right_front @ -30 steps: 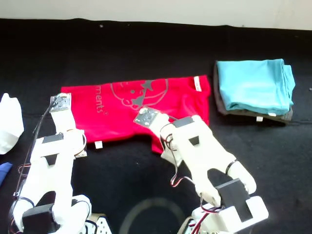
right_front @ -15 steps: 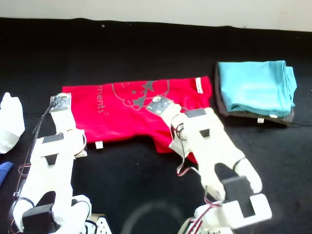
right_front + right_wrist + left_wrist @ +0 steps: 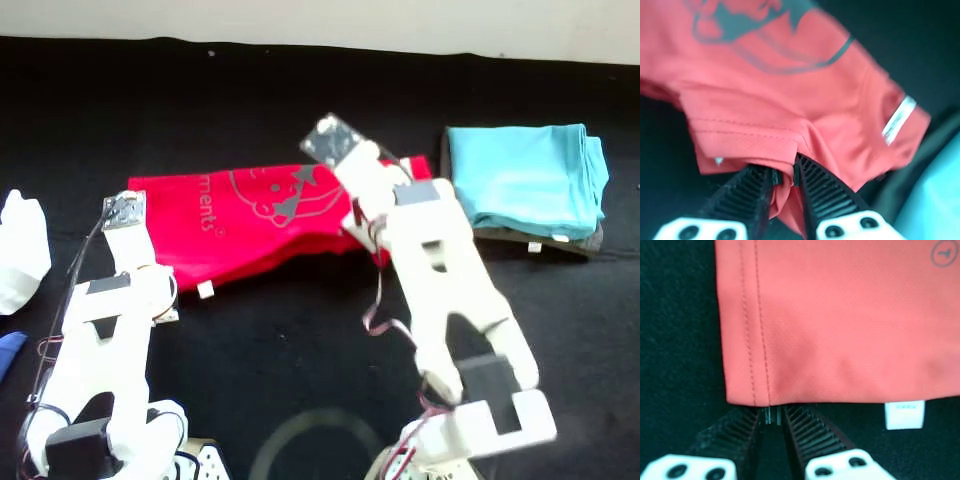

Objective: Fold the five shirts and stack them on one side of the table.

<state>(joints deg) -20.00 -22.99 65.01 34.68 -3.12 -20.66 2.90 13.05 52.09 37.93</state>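
Note:
A red shirt (image 3: pixel 250 215) with a grey print lies spread across the middle of the black table. My left gripper (image 3: pixel 771 414) is shut on the shirt's near left hem corner (image 3: pixel 150 280), low at the table. My right gripper (image 3: pixel 785 176) is shut on a bunched hem of the same red shirt (image 3: pixel 790 100), held up over the shirt's right part (image 3: pixel 357 205) toward the back. The near right portion of the shirt hangs lifted and folded over. A folded cyan shirt (image 3: pixel 525 180) rests on a dark grey folded shirt (image 3: pixel 540 240) at the right.
A white garment (image 3: pixel 20 250) and a bit of blue cloth (image 3: pixel 8 350) lie at the left edge. A white tag (image 3: pixel 905 415) sits on the red hem next to my left gripper. The table's back edge meets a pale wall.
My right gripper has moved toward the back of the table, carrying the red shirt's near right hem up and over. The left arm has kept still.

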